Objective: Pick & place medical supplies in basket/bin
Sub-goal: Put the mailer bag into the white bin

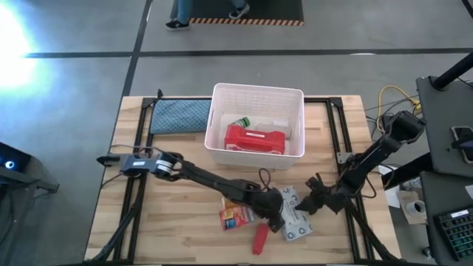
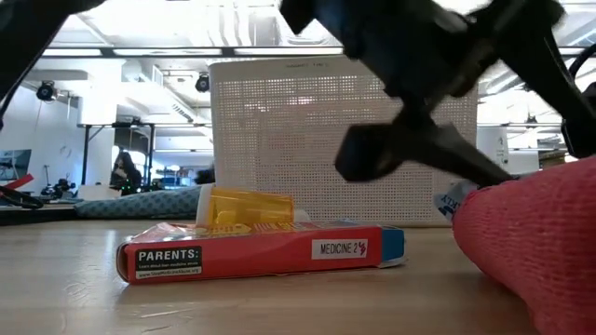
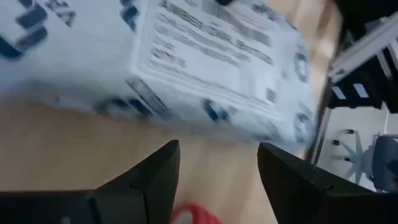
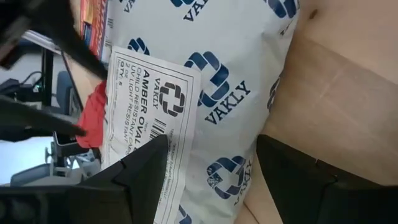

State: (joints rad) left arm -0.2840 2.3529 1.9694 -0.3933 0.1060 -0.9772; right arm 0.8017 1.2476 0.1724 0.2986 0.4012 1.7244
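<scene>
Red tube (image 1: 260,238) and orange-red box (image 1: 235,216) lie at the counter's (image 1: 177,222) near edge. Soft pack (image 1: 295,219) lies flat between both end effectors. Left end effector (image 1: 275,222) spread, empty; right end effector (image 1: 314,201) spread, empty. Pack looks light, limp, slippery: pinch an edge. Farther off, bin (image 1: 257,94) holds 1 red case (image 1: 254,140).

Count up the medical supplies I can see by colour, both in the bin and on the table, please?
Red: 2, the red case in the white bin and the red tube on the table.
Orange-red: 1, the medicine box.
Green: 1, the green bottle in the bin.
Grey-white: 1, the soft pack.
Amber: 1, the pill bottle by the medicine box.
Whitish: 1, the item by the red case in the bin.
Total: 7
</scene>
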